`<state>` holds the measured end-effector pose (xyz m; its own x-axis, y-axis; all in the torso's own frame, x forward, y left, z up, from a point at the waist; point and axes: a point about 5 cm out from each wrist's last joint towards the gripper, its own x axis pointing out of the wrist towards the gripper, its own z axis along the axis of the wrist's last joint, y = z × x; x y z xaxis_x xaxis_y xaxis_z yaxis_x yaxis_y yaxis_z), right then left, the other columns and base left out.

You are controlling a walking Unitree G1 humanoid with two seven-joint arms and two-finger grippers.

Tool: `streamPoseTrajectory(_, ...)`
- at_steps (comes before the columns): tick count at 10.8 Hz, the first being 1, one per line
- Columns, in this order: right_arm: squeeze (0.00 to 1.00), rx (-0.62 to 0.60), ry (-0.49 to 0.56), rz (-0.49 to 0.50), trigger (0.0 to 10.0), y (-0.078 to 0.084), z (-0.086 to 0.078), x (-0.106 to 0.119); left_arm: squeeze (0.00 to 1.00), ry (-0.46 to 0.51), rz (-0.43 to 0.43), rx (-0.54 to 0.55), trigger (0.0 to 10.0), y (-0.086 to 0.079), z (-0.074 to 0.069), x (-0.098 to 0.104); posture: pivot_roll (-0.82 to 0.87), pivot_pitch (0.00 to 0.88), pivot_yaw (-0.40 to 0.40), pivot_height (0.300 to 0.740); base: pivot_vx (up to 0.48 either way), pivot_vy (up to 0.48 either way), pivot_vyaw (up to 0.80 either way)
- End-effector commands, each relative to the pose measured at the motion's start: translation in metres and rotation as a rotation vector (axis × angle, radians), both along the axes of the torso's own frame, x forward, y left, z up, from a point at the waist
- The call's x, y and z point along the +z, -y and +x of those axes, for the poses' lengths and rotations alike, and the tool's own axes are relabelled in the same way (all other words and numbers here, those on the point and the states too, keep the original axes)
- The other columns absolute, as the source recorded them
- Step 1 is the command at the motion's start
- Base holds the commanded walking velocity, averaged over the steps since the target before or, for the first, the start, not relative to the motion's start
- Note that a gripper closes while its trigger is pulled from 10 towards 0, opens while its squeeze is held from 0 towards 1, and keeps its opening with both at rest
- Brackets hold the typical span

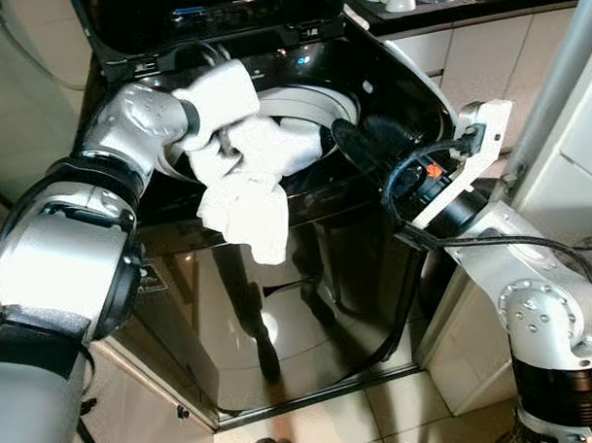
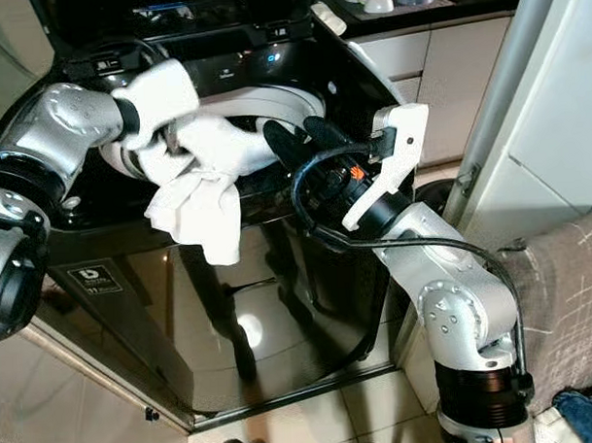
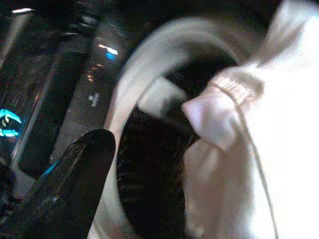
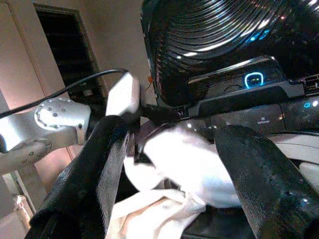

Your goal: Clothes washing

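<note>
Loading the white garment [image 1: 246, 184] into the washer drum [image 1: 316, 109].
My left gripper [image 1: 220, 137] is open, not grasping it; right gripper [image 4: 174, 164] hangs released. I'd lift the dangling end clear first.

This is a home laundry corner. A glossy black top-loading washing machine [image 1: 280, 310] stands with its lid raised on a pale tiled floor [image 1: 419, 412], beside cream cabinet fronts [image 1: 485, 50] under a dark worktop [image 1: 444, 12]. A fabric-covered sofa arm [image 2: 571, 290] sits at the right edge.
</note>
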<state>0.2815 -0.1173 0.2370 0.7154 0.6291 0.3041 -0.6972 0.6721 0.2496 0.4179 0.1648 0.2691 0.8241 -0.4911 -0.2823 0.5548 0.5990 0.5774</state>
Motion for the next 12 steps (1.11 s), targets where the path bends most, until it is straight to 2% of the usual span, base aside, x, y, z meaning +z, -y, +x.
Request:
streamPoseTrajectory(1,0.00,-0.018,0.017,0.002,10.0,-0.003,0.003,0.003,0.00,0.072,-0.252,0.084,10.0,-0.003,0.003,0.024,-0.22,0.000,0.119,0.740,0.000,0.000,0.00)
streamPoseTrajectory(2,0.00,-0.108,0.022,-0.040,10.0,-0.001,0.008,-0.003,0.00,0.153,-0.434,0.144,10.0,-0.010,0.004,0.026,-0.22,0.000,0.123,0.740,0.000,0.000,0.00)
streamPoseTrajectory(3,0.00,-0.164,0.029,-0.072,10.0,0.000,0.011,-0.009,0.00,0.271,-0.536,0.069,10.0,0.001,-0.001,0.025,-0.21,0.000,0.113,0.740,0.000,0.000,0.00)
streamPoseTrajectory(4,0.00,-0.179,0.030,-0.083,10.0,0.001,0.012,-0.011,0.00,0.317,-0.567,0.025,10.0,0.008,-0.005,0.024,-0.20,0.000,0.101,0.740,0.000,0.000,0.00)
streamPoseTrajectory(5,0.00,-0.189,0.031,-0.091,10.0,0.001,0.015,-0.014,0.00,0.344,-0.634,-0.054,10.0,0.022,-0.019,0.009,-0.18,0.000,0.082,0.740,0.000,0.000,0.00)
streamPoseTrajectory(6,0.00,-0.181,0.025,-0.092,10.0,-0.001,0.021,-0.015,0.00,0.318,-0.599,-0.022,10.0,0.026,-0.021,-0.010,-0.15,0.000,0.051,0.740,0.000,0.000,0.00)
streamPoseTrajectory(7,0.00,-0.162,0.032,-0.105,10.0,-0.006,0.024,-0.015,0.00,0.270,-0.555,0.042,10.0,0.022,-0.016,-0.023,-0.14,0.000,0.043,0.740,0.000,0.000,0.00)
streamPoseTrajectory(8,0.00,-0.153,0.038,-0.104,10.0,-0.009,0.028,-0.014,0.00,0.143,-0.436,0.055,10.0,0.016,-0.012,-0.041,-0.14,0.000,0.042,0.740,0.000,0.000,0.00)
streamPoseTrajectory(9,0.00,-0.175,0.049,-0.095,10.0,-0.008,0.030,-0.014,0.00,0.059,-0.481,0.077,10.0,0.010,-0.016,-0.047,-0.14,0.000,0.050,0.740,0.000,0.000,0.00)
streamPoseTrajectory(10,0.00,-0.213,0.061,-0.102,10.0,-0.006,0.032,-0.013,0.00,0.051,-0.514,0.128,10.0,0.005,-0.016,-0.048,-0.14,0.000,0.050,0.740,0.000,0.000,0.00)
streamPoseTrajectory(11,0.00,-0.310,0.095,-0.119,10.0,-0.001,0.036,-0.011,0.00,0.084,-0.734,0.210,10.0,0.005,-0.013,-0.040,-0.15,0.000,0.056,0.740,0.000,0.000,0.00)
streamPoseTrajectory(12,0.00,-0.325,0.096,-0.135,10.0,-0.001,0.038,-0.012,0.00,0.134,-0.698,0.156,10.0,0.014,-0.015,-0.037,-0.15,0.000,0.059,0.740,0.000,0.000,0.00)
